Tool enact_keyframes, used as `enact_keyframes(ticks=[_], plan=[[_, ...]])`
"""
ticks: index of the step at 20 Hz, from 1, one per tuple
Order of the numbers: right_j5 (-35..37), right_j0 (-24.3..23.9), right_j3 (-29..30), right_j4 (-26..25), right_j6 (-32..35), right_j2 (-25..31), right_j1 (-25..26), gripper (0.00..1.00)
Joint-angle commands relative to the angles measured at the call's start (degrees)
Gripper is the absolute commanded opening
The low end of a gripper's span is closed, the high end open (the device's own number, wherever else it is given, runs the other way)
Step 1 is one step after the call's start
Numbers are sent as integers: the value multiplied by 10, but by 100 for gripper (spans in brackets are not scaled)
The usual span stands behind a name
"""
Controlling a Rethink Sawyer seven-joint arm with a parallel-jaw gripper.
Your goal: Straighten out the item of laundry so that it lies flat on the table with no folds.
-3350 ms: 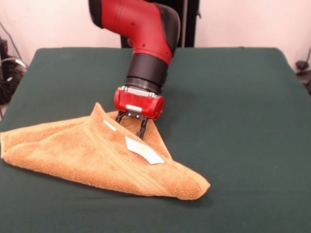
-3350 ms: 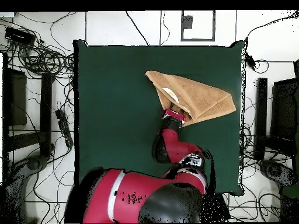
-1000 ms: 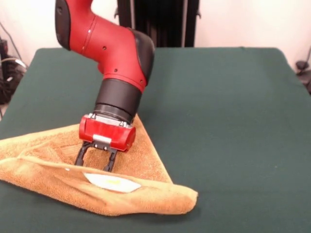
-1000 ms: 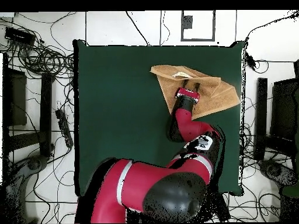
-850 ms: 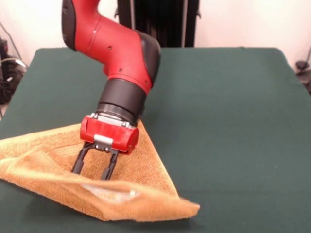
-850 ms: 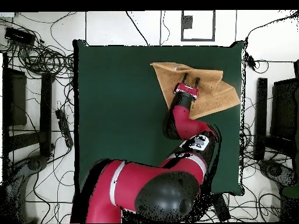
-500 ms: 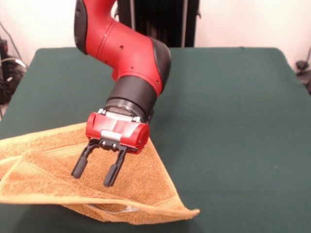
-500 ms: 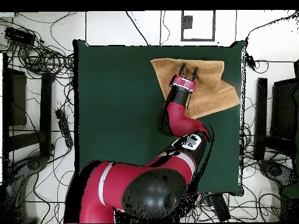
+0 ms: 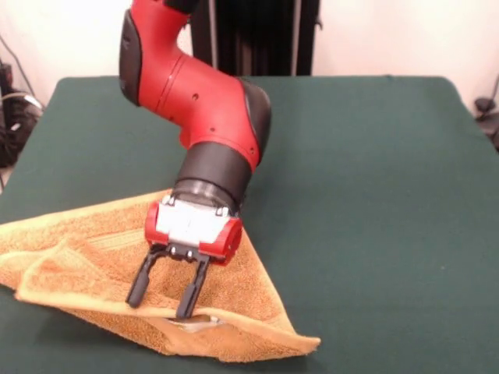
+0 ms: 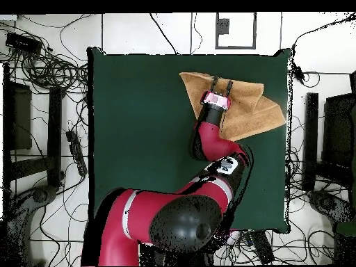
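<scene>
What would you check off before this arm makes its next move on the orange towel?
1. Gripper open: ok, its two fingers stand apart over the towel.
2. Gripper empty: ok, no cloth shows between the fingers.
3. Towel flat: not ok, an edge is still folded over along the side nearest the front camera, and the overhead view shows a doubled layer.
4. Towel fully on the table: cannot tell, it runs out of the front view at one side and lies close to the table's edge from overhead.
5. Room to spread it: ok, bare green cloth lies beside it.
6. Label position: cannot tell, only a pale sliver shows under the folded edge.
</scene>
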Motion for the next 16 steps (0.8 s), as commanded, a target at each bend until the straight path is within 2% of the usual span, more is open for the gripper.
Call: enact_keyframes(ticks=[1, 3, 6, 10, 13, 16], plan=[[222, -15, -27, -84, 44, 86, 7, 100], [290, -24, -24, -122, 42, 103, -11, 100], [346, -34, -12, -182, 43, 129, -42, 100], [333, -28, 10, -189, 57, 127, -58, 100], [261, 7, 18, -116, 51, 70, -40, 100], [226, 19, 22, -90, 41, 46, -37, 100]])
